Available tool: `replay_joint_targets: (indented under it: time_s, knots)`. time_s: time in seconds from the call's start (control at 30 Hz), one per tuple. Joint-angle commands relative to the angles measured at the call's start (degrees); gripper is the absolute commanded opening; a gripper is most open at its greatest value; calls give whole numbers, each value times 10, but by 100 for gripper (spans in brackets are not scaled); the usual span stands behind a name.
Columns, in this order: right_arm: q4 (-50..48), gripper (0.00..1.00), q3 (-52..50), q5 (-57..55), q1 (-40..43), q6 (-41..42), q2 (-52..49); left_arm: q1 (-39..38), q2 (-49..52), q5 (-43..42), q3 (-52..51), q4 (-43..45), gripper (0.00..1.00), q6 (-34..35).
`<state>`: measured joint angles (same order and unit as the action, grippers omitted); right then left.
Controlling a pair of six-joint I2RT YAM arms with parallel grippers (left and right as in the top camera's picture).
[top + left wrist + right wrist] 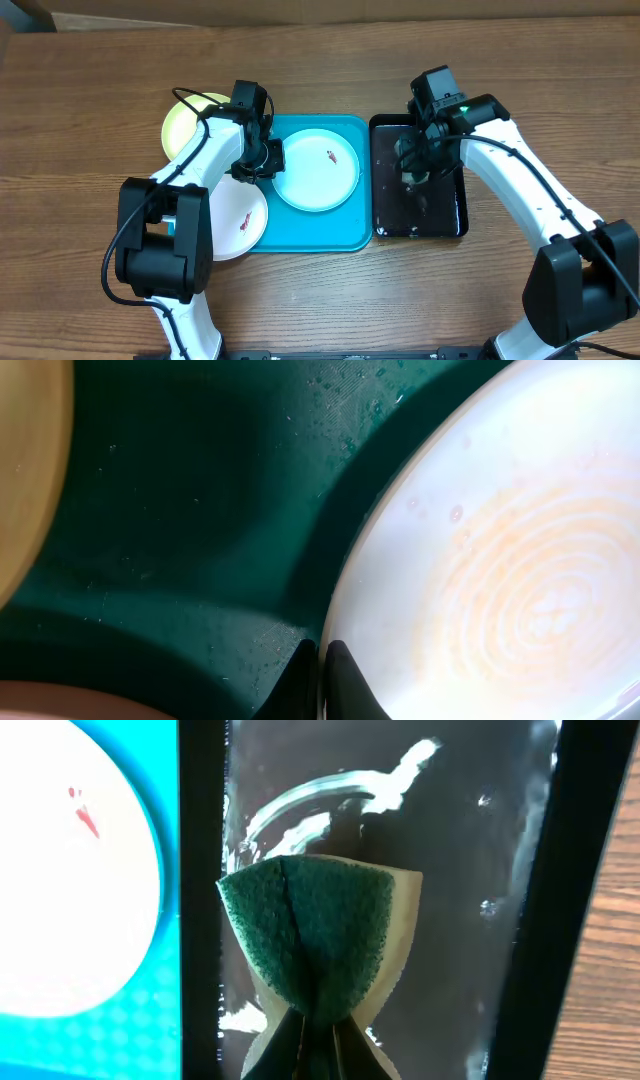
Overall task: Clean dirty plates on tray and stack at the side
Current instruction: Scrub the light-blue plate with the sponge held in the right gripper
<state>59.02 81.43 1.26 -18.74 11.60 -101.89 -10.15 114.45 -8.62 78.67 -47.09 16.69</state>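
A pale light blue plate (318, 170) with a red speck lies on the turquoise tray (300, 235). My left gripper (260, 163) is shut on its left rim; the left wrist view shows the jaws (322, 660) pinching the plate's edge (500, 560) above the tray (200, 510). The yellow-green plate (185, 125) lies on the tray's far left corner. The white plate (238, 222), with red specks, lies at the tray's left edge. My right gripper (410, 172) is shut on a green sponge (310, 930) over the black tray (460, 870).
The glossy black tray (445, 215) stands right of the turquoise tray and is streaked with wet foam. The right wrist view shows the plate (60, 870) and the turquoise tray (120, 1040) at its left. Wooden table (90, 90) lies all around.
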Motion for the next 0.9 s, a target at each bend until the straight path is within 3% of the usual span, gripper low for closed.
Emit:
replay_joint_targets:
  time_s: [0.0,0.27,0.57,0.87]
  knots:
    - [-3,4,13,-2,-2,24,13,-8,9,-6,-6,0,4,-11]
    - [22,4,90,6,-24,15,16,-8,9,-6,-6,0,4,3]
    - [-77,4,90,1,-120,15,-13,-8,9,-6,-6,0,4,2]
    - [-171,4,90,-134,-189,15,-94,-8,9,-6,-6,-4,4,2]
